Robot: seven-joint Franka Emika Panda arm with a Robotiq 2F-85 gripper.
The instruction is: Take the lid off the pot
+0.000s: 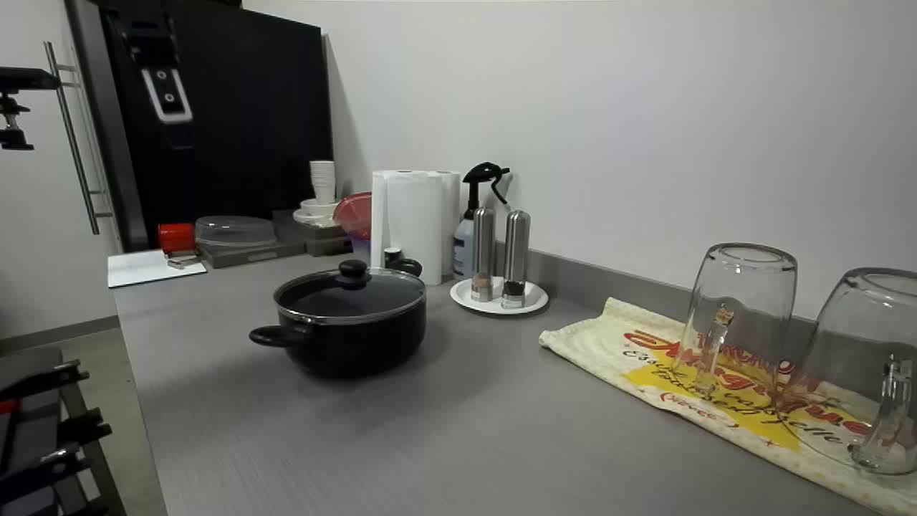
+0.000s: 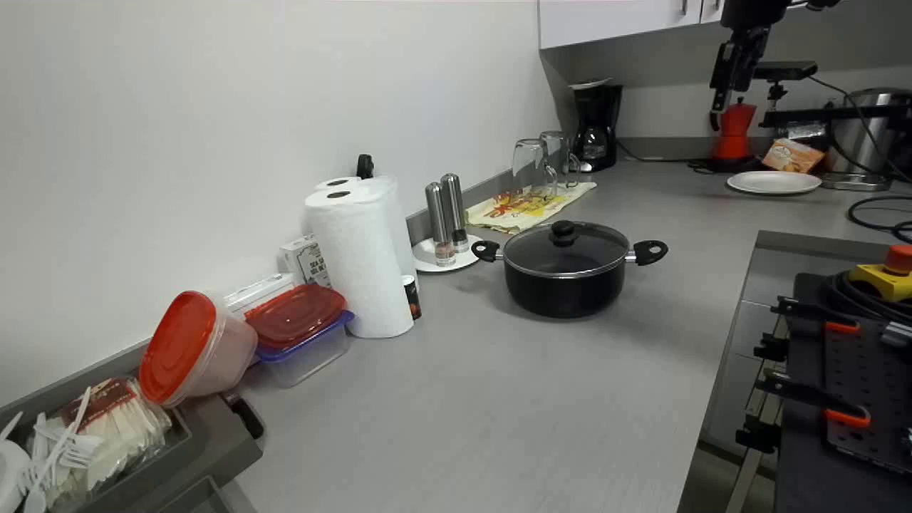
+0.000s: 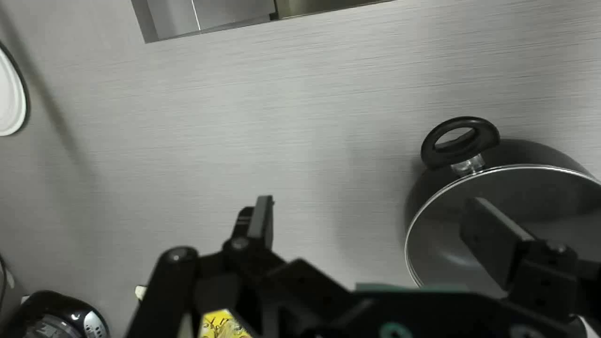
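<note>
The black pot (image 1: 351, 351) stands on the grey counter, and it also shows in an exterior view (image 2: 566, 296) with both side handles. The round dark lid (image 1: 387, 292) with a pale rim and black knob sits flat on the pot, also seen in an exterior view (image 2: 534, 251). In the wrist view part of the lid (image 3: 530, 188) and one handle of the pot (image 3: 540, 151) show at the right; the knob is hidden or out of frame. My gripper (image 3: 371, 202) is open and empty, its fingers wide apart, high above the counter. It also shows in an exterior view (image 2: 723, 89).
Two glass mugs (image 1: 745, 315) stand upside down on a printed cloth (image 1: 616, 340). Two steel grinders (image 1: 516, 247) stand on a white plate (image 1: 469, 302) near the pot. Paper towel rolls (image 1: 412, 222) are behind it. A red moka pot (image 2: 735, 132) and plate (image 2: 773, 182) are at the far end.
</note>
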